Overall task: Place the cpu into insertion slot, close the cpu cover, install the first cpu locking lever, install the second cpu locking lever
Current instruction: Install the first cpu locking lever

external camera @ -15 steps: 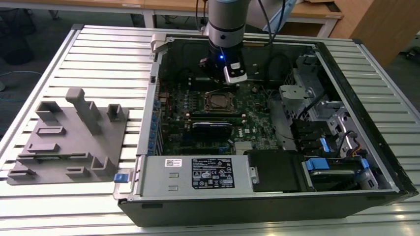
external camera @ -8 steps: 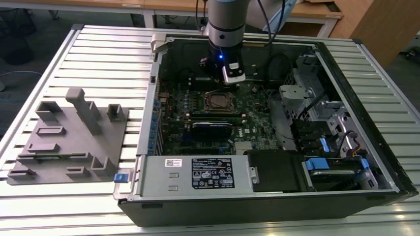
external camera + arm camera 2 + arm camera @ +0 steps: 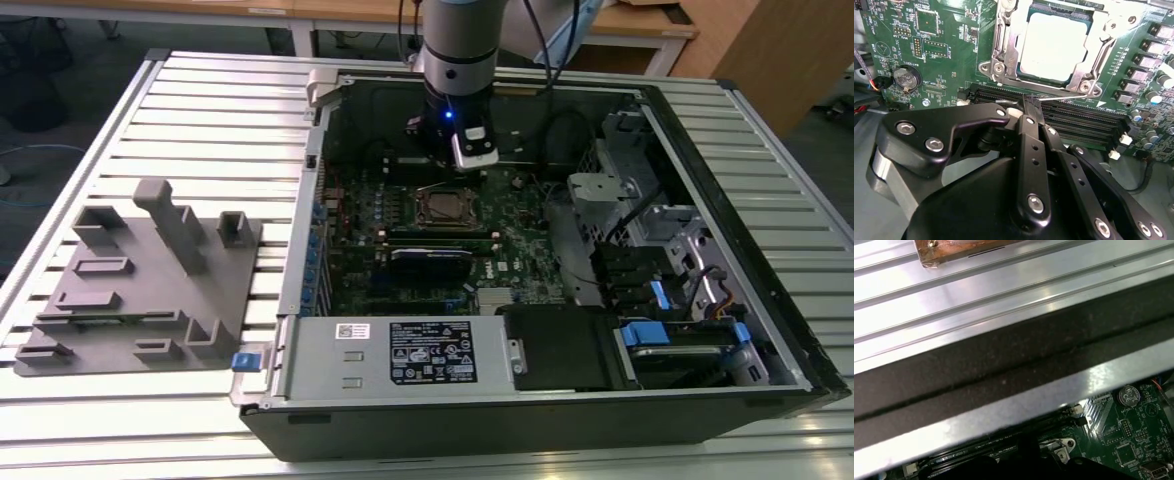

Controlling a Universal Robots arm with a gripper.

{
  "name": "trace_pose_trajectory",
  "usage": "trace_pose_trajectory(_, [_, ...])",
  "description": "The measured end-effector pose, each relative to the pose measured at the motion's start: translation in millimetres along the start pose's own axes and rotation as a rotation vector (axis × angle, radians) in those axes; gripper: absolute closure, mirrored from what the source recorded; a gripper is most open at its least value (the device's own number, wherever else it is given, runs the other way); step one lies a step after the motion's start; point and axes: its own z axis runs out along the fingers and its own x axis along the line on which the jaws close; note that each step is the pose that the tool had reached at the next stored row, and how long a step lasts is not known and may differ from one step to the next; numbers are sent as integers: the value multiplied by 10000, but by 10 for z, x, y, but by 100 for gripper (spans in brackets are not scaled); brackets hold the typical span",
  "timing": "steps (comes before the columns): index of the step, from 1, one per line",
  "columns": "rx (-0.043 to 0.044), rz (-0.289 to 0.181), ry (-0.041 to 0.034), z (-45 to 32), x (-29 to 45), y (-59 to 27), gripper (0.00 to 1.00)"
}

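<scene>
Second wrist view: pincer (image 3: 1030, 107) pinched onto locking lever (image 3: 1064, 97).

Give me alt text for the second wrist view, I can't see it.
The cpu sits in its socket, framed by the silvery cpu cover, on a green motherboard. Nearer the camera, the gripper, fingers together, meets a thin locking lever beside black memory slots.

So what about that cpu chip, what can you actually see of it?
The cpu is a flat square chip with a pale, dull silvery metal top and rounded corners. It lies level, set into the green motherboard. The silvery cpu cover frames it on all sides, and the chip's top shows through the cover's square opening. The gripper's black fingers are beside the cover, off the chip.
</scene>
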Motion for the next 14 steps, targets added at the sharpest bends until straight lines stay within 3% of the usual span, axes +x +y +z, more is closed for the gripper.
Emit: trace_pose_trajectory(14, [14, 147, -28, 2, 5, 14, 90])
